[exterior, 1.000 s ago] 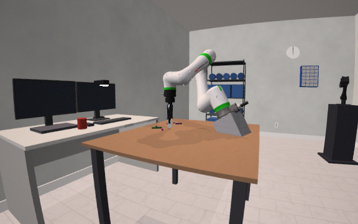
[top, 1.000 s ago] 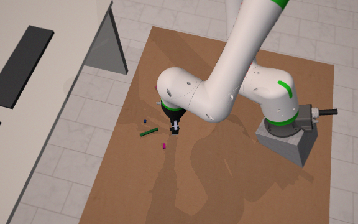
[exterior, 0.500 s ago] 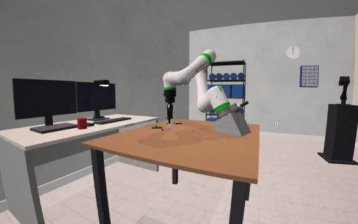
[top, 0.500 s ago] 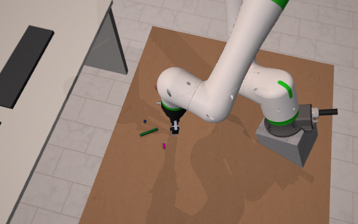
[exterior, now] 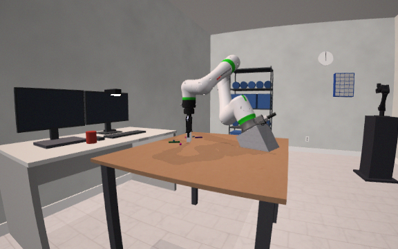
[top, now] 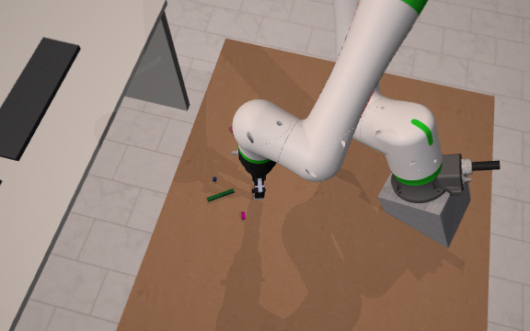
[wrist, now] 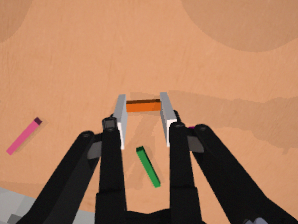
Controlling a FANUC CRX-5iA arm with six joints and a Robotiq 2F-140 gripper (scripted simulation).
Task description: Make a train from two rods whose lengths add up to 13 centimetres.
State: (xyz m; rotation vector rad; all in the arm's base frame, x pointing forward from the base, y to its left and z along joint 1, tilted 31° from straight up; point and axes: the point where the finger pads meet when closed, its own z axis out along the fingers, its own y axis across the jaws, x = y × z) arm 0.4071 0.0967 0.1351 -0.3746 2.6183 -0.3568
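Observation:
My gripper (top: 259, 195) (exterior: 188, 139) (wrist: 143, 104) is shut on the orange rod (wrist: 136, 107), its fingertips at the rod's two ends. The rod lies level across between them, low over the table; whether it touches the table cannot be told. A green rod (top: 220, 195) (exterior: 174, 142) (wrist: 148, 166) lies flat beside the gripper. A short magenta rod (top: 243, 215) (exterior: 180, 144) lies nearby, mostly behind a finger in the wrist view. A small blue rod (top: 214, 179) lies past the green one. A pink rod (wrist: 24, 136) lies at the left in the wrist view, and a purple rod (exterior: 198, 137) farther back.
The brown table (top: 191, 276) (exterior: 220, 173) bears the arm's grey base block (top: 449, 221) (exterior: 258, 140) at its right side. A white desk (top: 86, 60) (exterior: 19, 149) with monitors and a red mug (exterior: 91, 137) stands beyond the table's left edge.

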